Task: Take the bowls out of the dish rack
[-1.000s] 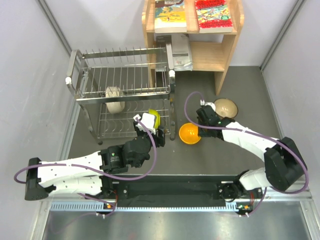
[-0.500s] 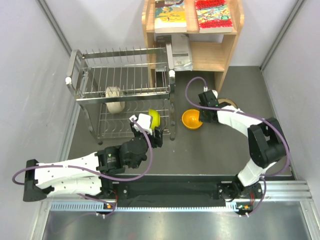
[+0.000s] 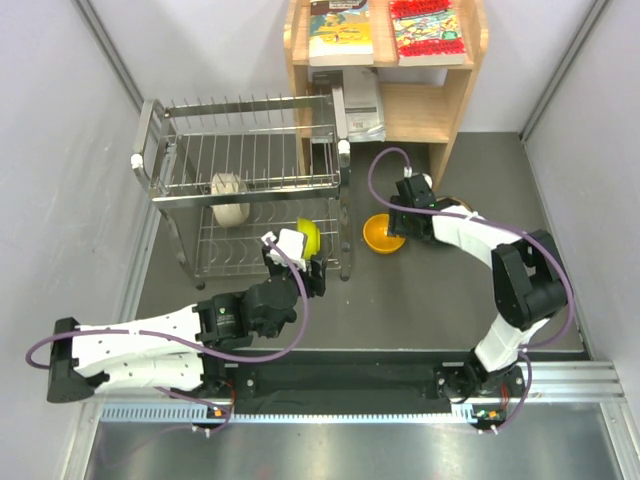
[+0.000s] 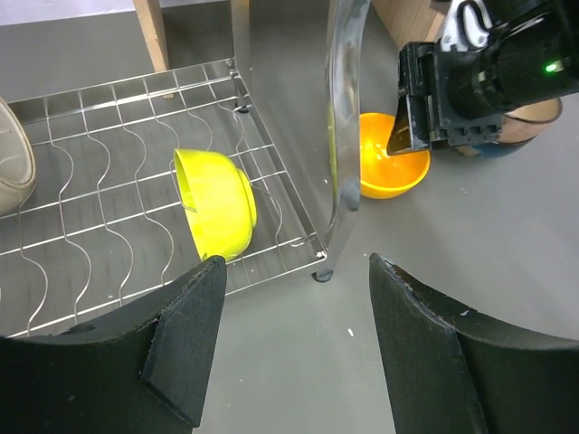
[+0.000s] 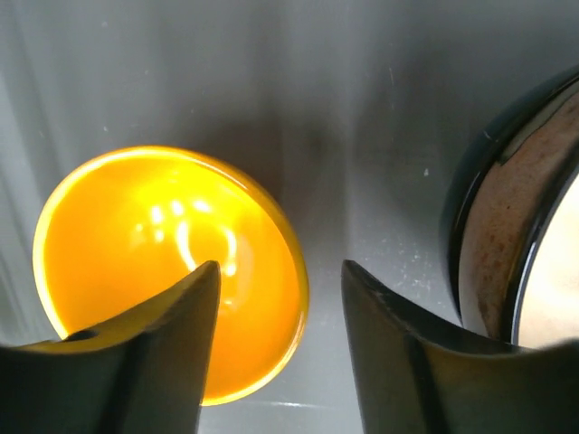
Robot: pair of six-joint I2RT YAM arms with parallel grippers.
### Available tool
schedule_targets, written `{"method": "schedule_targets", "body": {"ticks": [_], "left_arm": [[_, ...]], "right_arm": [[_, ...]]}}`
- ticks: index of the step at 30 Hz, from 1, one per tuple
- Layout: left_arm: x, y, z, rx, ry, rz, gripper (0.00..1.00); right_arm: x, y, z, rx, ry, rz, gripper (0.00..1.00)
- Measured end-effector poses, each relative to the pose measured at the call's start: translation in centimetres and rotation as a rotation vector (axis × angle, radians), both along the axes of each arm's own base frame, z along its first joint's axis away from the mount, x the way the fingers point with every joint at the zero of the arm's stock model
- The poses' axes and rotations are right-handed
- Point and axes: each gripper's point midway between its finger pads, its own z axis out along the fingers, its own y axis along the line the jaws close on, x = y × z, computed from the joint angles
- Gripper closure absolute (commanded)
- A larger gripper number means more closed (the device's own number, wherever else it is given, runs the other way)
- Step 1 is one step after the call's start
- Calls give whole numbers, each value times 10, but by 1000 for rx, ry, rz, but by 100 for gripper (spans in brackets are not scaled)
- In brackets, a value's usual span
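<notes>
Counter (image 3: 420,300) seen from above: the orange bowl (image 3: 382,233) has shifted toward the back and now sits just right of the dish rack (image 3: 245,165). The right gripper (image 3: 400,222) over it has just let go, so that bowl looks delivered. A cream bowl (image 3: 228,198) and a yellow-green bowl (image 3: 308,236) remain in the rack, and the left gripper (image 3: 296,252) faces the yellow-green one.

Left wrist view: jaws spread and empty, short of the yellow-green bowl (image 4: 217,203). It lies tipped on its side on the lower wires, a tilt the overhead view also shows.

Right wrist view: jaws spread, with the orange bowl's (image 5: 163,262) rim passing between them unpinched. Here too a pinkish-brown bowl (image 5: 507,208) shows, nested in a dark-rimmed bowl (image 5: 466,217) near the orange one.
</notes>
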Motion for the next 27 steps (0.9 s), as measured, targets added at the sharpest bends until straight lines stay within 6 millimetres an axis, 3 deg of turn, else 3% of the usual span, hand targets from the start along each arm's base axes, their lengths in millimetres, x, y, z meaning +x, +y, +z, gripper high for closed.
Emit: {"method": "schedule_targets", "body": {"ticks": [4,8,12,14,19,24,27], "left_arm": [[2,2,-6,23,0,21,28],[5,2,-22,59,14,55,23],[9,8,-43,74,34,100,19],[12,17,-58,70,48,131,12],[25,46,-88,62,95,212,12],[39,53,-99,71,127,257,11],[51,54,-102,69,153,258,11]], "right_arm": [[-3,2,10,25,-24,10,35],[-5,6,34,68,-72,27,26],[-11,7,70,116,-138,42,25],[-17,6,90,135,-175,44,24],[-37,-4,152,190,-314,44,23],[-63,-15,208,258,-466,54,23],[-78,-21,223,279,-516,60,22]]}}
